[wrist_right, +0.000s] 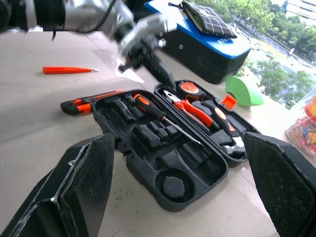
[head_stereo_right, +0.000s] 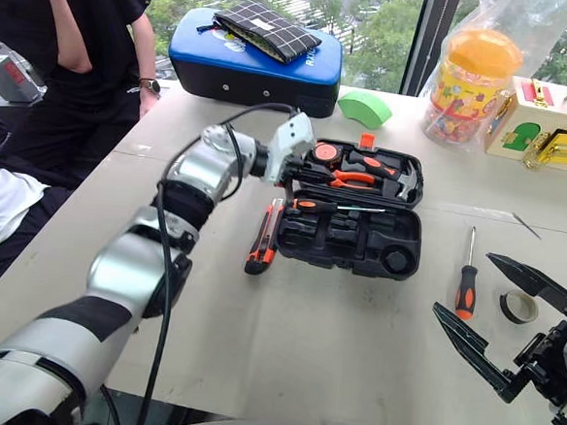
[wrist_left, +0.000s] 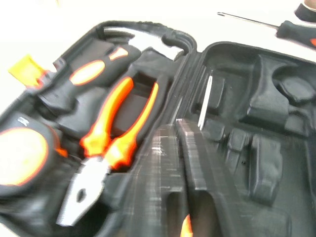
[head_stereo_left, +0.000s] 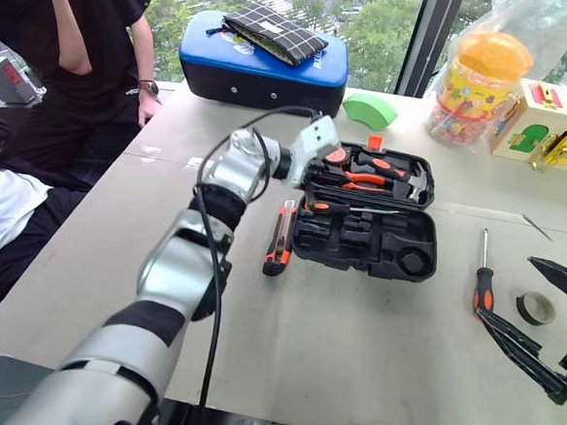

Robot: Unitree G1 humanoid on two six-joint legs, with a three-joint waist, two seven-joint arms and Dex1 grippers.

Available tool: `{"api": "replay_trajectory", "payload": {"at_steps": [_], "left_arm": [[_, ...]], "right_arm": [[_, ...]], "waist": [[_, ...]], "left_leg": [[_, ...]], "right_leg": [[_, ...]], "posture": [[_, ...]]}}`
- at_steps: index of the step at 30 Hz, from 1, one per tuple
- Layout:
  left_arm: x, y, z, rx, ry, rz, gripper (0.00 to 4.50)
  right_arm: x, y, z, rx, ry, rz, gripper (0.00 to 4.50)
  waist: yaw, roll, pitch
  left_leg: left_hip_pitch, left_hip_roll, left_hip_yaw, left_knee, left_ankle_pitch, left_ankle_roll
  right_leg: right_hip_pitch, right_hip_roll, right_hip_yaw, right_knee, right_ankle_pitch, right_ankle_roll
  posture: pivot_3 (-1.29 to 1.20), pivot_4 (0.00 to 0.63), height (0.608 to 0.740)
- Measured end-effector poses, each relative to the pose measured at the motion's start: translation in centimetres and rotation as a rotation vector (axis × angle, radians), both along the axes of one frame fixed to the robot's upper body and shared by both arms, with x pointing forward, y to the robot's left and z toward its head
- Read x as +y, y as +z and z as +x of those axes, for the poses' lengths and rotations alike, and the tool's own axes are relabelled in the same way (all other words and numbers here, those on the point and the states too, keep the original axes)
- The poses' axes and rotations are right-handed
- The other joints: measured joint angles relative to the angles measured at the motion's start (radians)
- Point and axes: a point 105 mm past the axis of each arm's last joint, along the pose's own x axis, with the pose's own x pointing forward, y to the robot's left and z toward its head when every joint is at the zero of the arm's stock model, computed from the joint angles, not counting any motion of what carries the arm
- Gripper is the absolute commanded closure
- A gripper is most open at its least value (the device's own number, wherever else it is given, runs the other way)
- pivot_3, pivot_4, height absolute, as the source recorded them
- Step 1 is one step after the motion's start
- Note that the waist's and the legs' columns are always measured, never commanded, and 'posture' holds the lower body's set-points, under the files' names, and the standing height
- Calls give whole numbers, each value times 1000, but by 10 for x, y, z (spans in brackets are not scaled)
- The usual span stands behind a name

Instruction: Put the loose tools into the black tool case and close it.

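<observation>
Beige table [head_stereo_left: 351, 363] beside a window with green trees beyond. Near the middle, lying open: black tool case [head_stereo_left: 364, 245]. In its far half, orange-handled pliers [head_stereo_left: 364, 178], a hammer [head_stereo_left: 403, 177] and a round tape measure [head_stereo_left: 337, 155]. Along the hinge line, resting in the case, a black-and-orange screwdriver [head_stereo_left: 347, 208]. Over the case's left end, left hand [wrist_right: 143, 52], fingers closed on nothing, just above that screwdriver's handle end. On the table, touching or just beside the case's left edge: orange-and-black utility knife [head_stereo_left: 281, 237]. To the right of the case, well apart: second black-and-orange screwdriver [head_stereo_left: 482, 275], with a roll of tape [head_stereo_left: 536, 308] just to the right of it. Farther left on the table: slim all-orange screwdriver [wrist_right: 66, 70]. At the near right, right hand [head_stereo_right: 505, 320], fingers spread wide, empty. Along the far edge: blue-topped case [head_stereo_left: 264, 70], green block [head_stereo_left: 369, 110], plastic jar [head_stereo_left: 477, 85]. At far left, a person in black [head_stereo_left: 71, 52].
</observation>
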Motion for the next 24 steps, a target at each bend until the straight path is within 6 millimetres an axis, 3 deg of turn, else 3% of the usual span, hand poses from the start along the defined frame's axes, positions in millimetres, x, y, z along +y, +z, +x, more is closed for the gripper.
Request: {"api": "replay_trajectory", "payload": {"at_steps": [4,10,13,19,21,24], "left_arm": [[1,-28,-3,28,125,8,4440],[-7,-36,-8,-103,117,101,4440],[-9,-41,-6,-240,55,198,4440],[-16,-41,3,-403,-40,300,4440],[-14,-39,5,-407,-46,287,4440],[-6,-33,0,-234,-30,94,4440]], "right_arm": [[0,-4,1,5,-20,5,294],[-5,-19,3,81,-78,-20,294],[-20,-32,11,149,-186,-14,294],[-23,-35,26,170,-269,42,294],[-21,-44,28,223,-278,39,294],[-22,-58,38,291,-361,-88,294]], "waist": [[-2,0,0],[2,3,-5],[3,3,-11],[5,4,-12],[4,4,-12],[-6,5,-10]], "left_leg": [[0,0,-1,1,0,0],[3,-1,-1,3,-1,1],[4,-1,-1,3,-1,1],[3,-2,-1,4,-1,2],[3,-1,-2,4,-1,2],[1,-1,0,4,-1,2]], "right_leg": [[0,0,1,1,0,0],[6,0,1,0,0,0],[8,-1,1,0,0,0],[8,-1,2,0,0,0],[8,0,1,0,0,0],[3,-1,0,1,0,0]], "posture": [[0,150,740],[0,150,740],[0,150,740],[0,150,740],[0,150,740],[0,150,740]]}}
